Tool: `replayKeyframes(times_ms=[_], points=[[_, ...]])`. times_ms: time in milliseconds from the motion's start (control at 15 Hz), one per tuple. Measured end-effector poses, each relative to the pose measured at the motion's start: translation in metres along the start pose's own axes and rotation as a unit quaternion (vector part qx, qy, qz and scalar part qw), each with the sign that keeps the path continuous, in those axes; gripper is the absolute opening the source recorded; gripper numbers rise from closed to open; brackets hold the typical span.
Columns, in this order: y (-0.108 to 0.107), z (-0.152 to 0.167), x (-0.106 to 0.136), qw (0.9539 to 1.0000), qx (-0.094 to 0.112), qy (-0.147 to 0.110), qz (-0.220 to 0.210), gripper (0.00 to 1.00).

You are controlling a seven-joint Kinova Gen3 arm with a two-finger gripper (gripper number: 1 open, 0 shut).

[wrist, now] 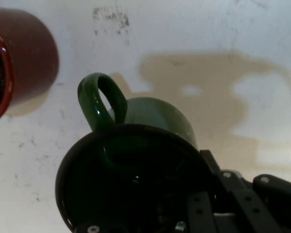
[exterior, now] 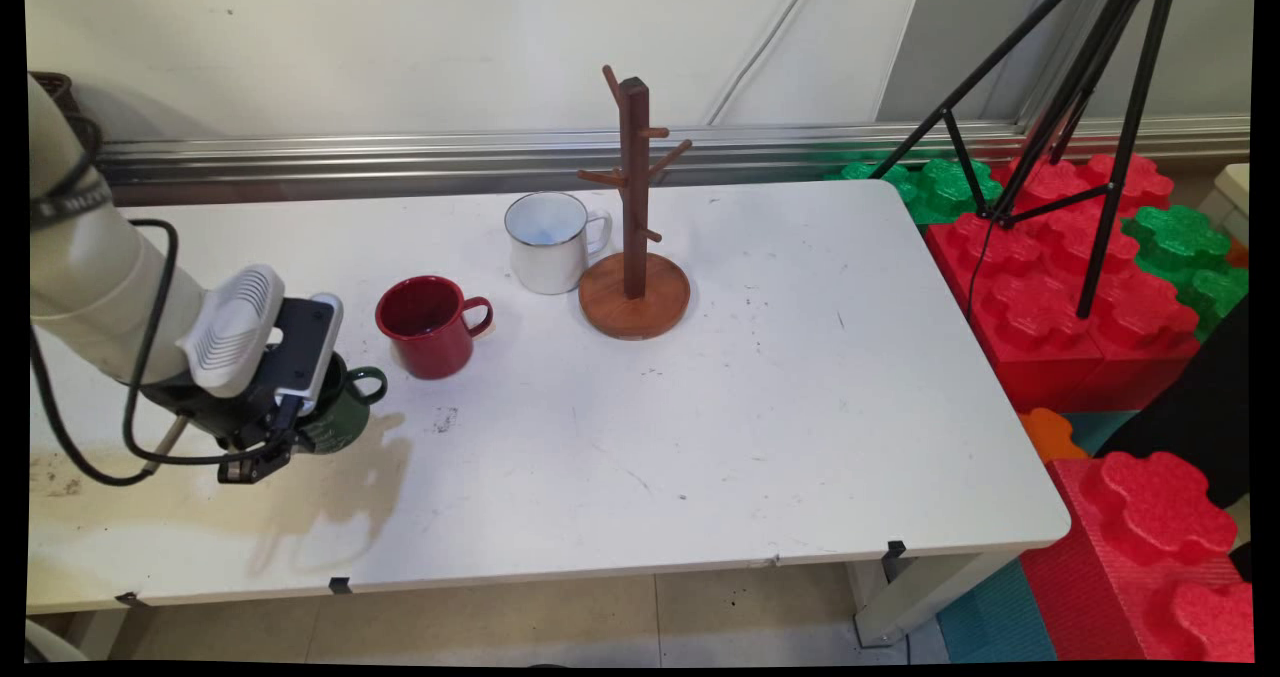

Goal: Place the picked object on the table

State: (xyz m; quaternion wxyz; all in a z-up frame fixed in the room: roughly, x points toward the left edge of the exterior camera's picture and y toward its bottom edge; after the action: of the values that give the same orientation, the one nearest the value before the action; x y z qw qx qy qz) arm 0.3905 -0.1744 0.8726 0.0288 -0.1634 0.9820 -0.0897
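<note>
Low at the white table's (exterior: 700, 437) left side, the black two-finger gripper (exterior: 290, 412) grips a dark green enamel mug (exterior: 345, 407) at the rim; a red enamel mug (exterior: 432, 327), white enamel mug (exterior: 548, 242) and wooden mug tree (exterior: 634, 247) stand beyond. From the hand camera, the green mug (wrist: 136, 170) fills the foreground, handle up-left, with the fingers closed on its rim and the red mug (wrist: 19, 63) near.

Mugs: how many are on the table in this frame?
3. The green mug sits at the left under the gripper, the red mug is beside it, and the white mug is next to the wooden mug tree.
</note>
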Motion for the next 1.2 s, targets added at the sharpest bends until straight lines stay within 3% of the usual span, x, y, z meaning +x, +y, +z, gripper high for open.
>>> replayKeyframes(times_ms=[467,1000,1067,1200], points=[[-0.007,0.041,-0.004,0.9998,-0.016,0.007,0.000,0.00],[-0.008,0.061,-0.007,0.9996,-0.023,0.017,-0.002,0.00],[-0.008,0.062,-0.007,0.9996,-0.023,0.017,-0.001,1.00],[-0.008,0.064,-0.008,0.9996,-0.023,0.018,-0.001,1.00]])
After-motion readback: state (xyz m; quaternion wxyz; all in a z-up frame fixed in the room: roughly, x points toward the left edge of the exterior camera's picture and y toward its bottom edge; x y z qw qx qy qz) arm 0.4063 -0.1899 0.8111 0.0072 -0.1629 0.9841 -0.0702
